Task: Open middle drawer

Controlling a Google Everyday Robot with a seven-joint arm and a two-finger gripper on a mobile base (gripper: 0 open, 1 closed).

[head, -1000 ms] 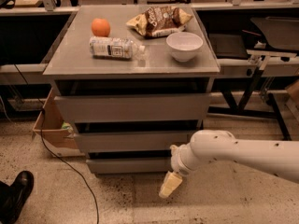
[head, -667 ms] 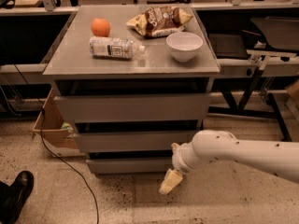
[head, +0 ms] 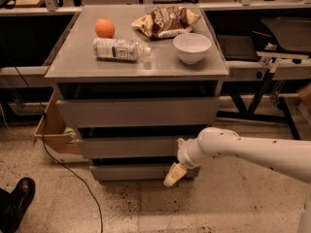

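The grey cabinet has three handle-less drawer fronts, all closed. The middle drawer [head: 129, 147] is the mid-sized front, below the taller top front [head: 138, 111] and above the shortest bottom front [head: 131, 172]. My gripper [head: 175, 173], with a yellowish tip, is on the end of the white arm [head: 248, 152] that reaches in from the right. It hangs in front of the right end of the bottom front, just below the middle drawer's right end. I cannot tell whether it touches either front.
On the cabinet top [head: 77, 62] are an orange [head: 104, 28], a lying plastic bottle [head: 119, 49], a chip bag [head: 167, 21] and a white bowl [head: 192, 47]. A cardboard box [head: 51, 132] and a cable [head: 73, 176] lie at the left; a black shoe [head: 14, 205] is at bottom left.
My gripper and arm have moved a little closer to the cabinet. The drawers have not moved.
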